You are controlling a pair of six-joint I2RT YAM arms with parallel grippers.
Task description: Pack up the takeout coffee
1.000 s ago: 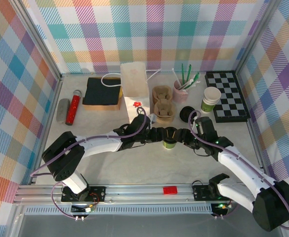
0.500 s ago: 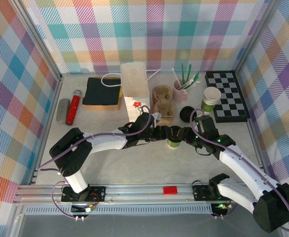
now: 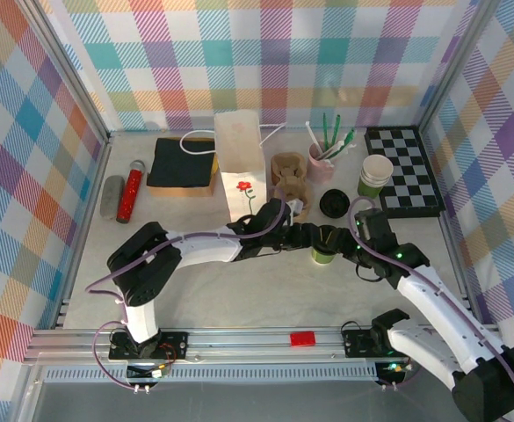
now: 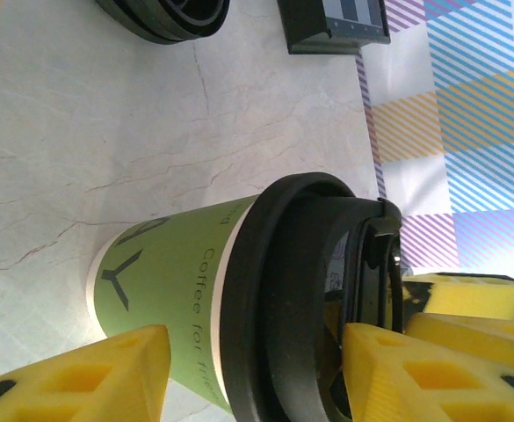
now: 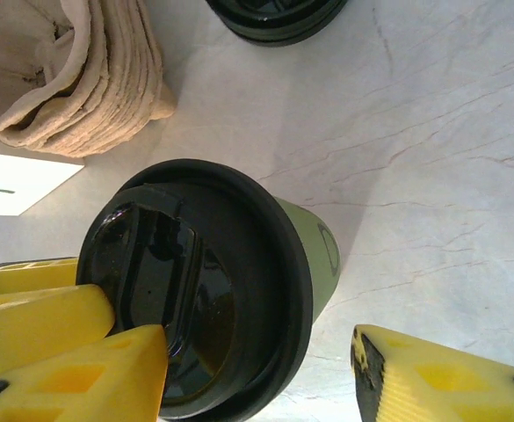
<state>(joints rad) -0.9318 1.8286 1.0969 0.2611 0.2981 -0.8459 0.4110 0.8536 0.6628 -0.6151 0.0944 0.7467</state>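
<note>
Left end effector (image 4: 255,352) astride takeout coffee (image 4: 186,299), grip cut off and unclear, right end effector (image 5: 257,343) spread loose

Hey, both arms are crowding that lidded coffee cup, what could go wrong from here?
1. The left gripper and right gripper flank the takeout coffee from opposite sides; they might clash or tip it.
2. One yellow finger sits at the rim of the black lid; pressure there might pop it off.

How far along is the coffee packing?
Done: nothing packed; the takeout coffee is lidded but outside the white paper bag. In hand: left fingers look open at the cup, right fingers open beside it. Remaining: carry it to the bag and lower it in.
</note>
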